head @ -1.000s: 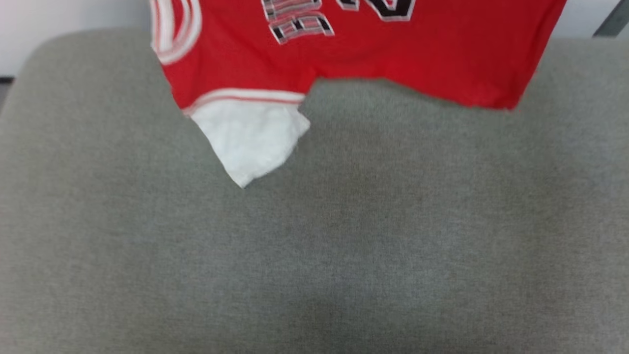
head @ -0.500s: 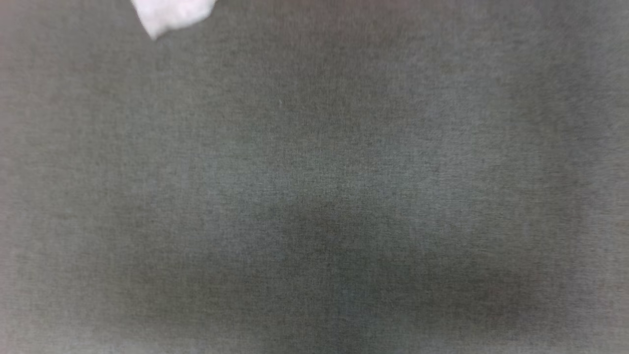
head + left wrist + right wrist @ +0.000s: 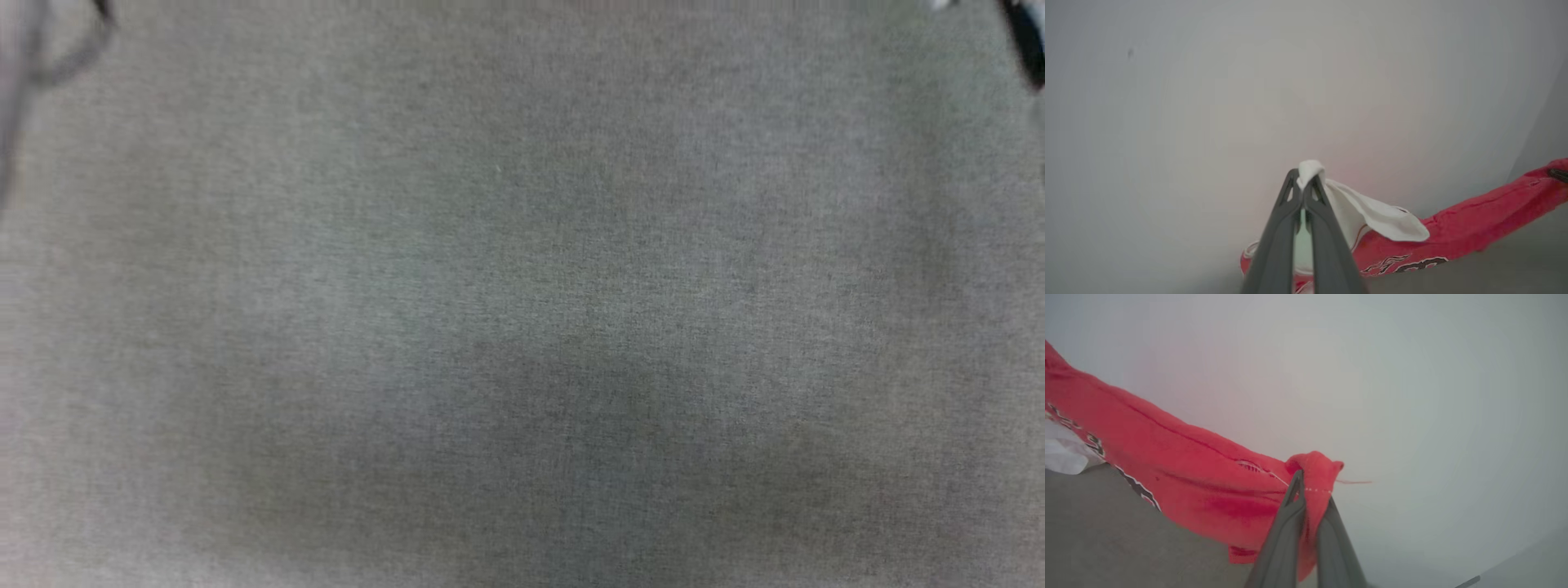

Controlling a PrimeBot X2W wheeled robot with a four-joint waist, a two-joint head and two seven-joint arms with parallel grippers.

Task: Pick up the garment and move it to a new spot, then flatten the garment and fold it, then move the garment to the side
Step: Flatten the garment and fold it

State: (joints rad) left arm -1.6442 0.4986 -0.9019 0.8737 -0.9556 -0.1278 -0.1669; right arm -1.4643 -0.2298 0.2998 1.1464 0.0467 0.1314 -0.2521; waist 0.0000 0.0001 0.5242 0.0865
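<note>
Head view: grey fabric surface (image 3: 522, 294), blurred; L wrist view: left hand (image 3: 1303, 183) pinched shut on garment (image 3: 1474, 220) at white sleeve (image 3: 1372, 216); R wrist view: right hand (image 3: 1311, 493) clamped on red hem (image 3: 1314, 465), garment hanging over surface.

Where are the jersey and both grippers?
jersey (image 3: 1180, 469), right wrist view, red body fabric
left gripper (image 3: 1303, 184), left wrist view, between fingertips clamping white sleeve
right gripper (image 3: 1312, 493), right wrist view, between fingertips clamping red edge
</note>
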